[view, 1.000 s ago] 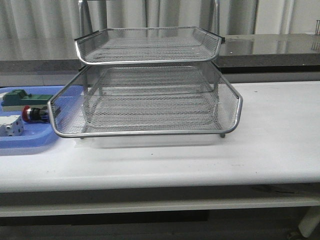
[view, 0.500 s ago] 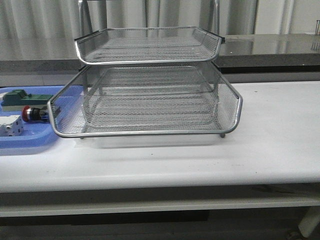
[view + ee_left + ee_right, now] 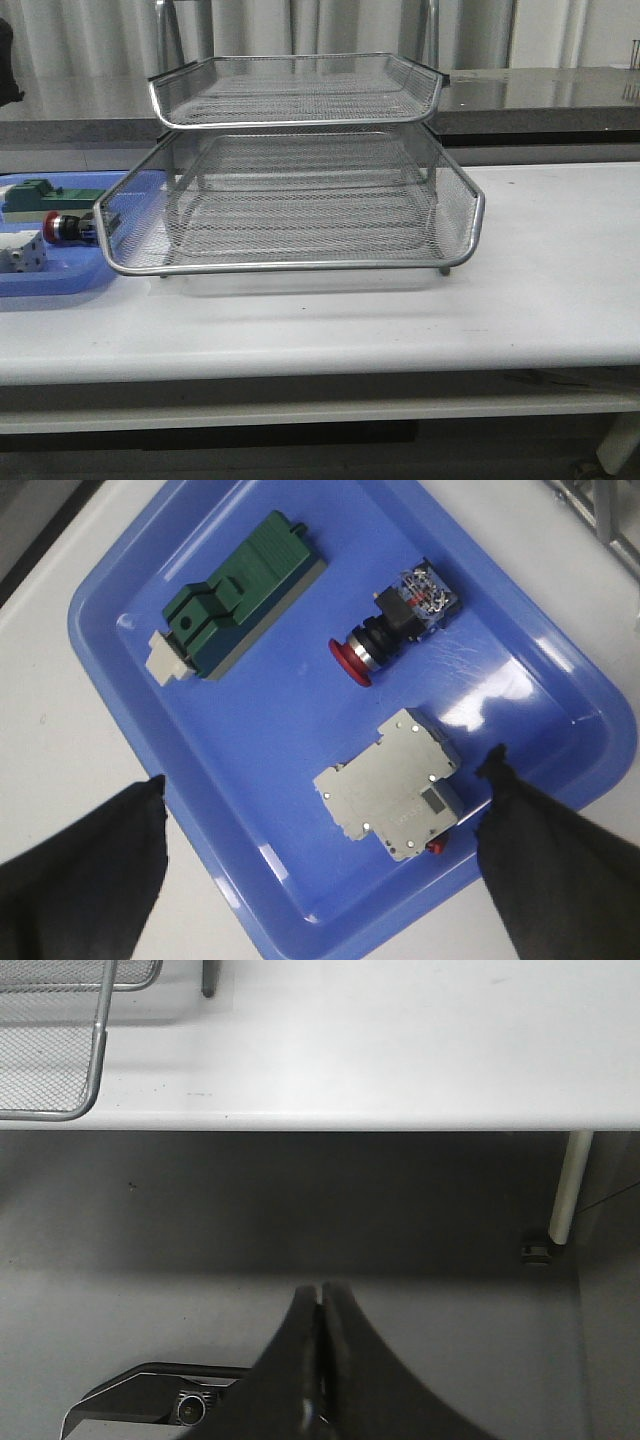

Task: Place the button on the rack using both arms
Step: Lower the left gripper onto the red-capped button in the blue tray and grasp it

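Right now your small push-button switch with the round red head (image 3: 398, 625) lies on its side in the shallow blue plastic tray (image 3: 560, 695), loose, between the green block (image 3: 240, 595) and the white block (image 3: 393, 785) and touching neither. From the front you see its red head (image 3: 55, 227) and part of its dark body beside the rim of the silver wire-mesh letter rack (image 3: 300, 200), whose lower tray juts out toward you under the upper one.

Your left hand (image 3: 325, 850) hangs above the blue tray with its two dark fingers (image 3: 85, 870) spread wide apart, one over the bare table outside the tray's edge, the other over the tray's rim near the white block. It holds nothing.

Your right hand (image 3: 320, 1305) is off the table's front edge, over the grey floor, its fingers pressed together with nothing between them. A corner of the rack and one of its thin legs show in its view.

Your white table (image 3: 540, 260) is smooth, with a rounded front lip and a few small dark specks. It stands on pale legs (image 3: 566, 1185). Behind it runs a dark, glossy counter (image 3: 560, 95), and behind that hang pale grey pleated curtains (image 3: 90, 35). A dark shape shows at the upper left edge of the front view; it is part of your left arm.
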`<state>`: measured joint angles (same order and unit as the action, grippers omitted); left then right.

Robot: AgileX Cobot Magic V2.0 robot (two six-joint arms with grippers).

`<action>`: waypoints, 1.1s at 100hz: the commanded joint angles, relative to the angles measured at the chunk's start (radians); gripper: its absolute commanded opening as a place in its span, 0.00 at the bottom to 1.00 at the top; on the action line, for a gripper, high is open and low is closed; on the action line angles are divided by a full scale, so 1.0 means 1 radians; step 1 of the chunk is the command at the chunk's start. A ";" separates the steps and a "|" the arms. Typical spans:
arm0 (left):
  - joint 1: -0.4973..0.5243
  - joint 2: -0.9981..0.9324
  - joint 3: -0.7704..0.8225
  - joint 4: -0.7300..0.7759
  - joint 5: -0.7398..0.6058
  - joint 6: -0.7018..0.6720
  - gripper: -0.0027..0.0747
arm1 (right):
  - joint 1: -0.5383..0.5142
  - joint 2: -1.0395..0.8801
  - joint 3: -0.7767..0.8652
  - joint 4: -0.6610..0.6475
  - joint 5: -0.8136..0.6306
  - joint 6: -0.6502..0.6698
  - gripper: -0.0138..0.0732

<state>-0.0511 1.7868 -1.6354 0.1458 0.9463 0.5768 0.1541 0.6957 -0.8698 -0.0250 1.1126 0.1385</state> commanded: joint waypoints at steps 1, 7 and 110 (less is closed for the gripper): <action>0.000 0.014 -0.091 -0.012 0.018 0.079 0.82 | 0.001 -0.002 -0.035 -0.008 -0.047 -0.004 0.08; 0.000 0.053 -0.129 -0.012 0.045 0.108 0.82 | 0.001 -0.002 -0.035 -0.008 -0.047 -0.004 0.08; -0.008 0.366 -0.282 0.013 -0.074 0.240 0.82 | 0.001 -0.002 -0.035 -0.008 -0.047 -0.004 0.08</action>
<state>-0.0511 2.2112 -1.8822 0.1617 0.9274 0.8173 0.1541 0.6957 -0.8698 -0.0250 1.1126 0.1385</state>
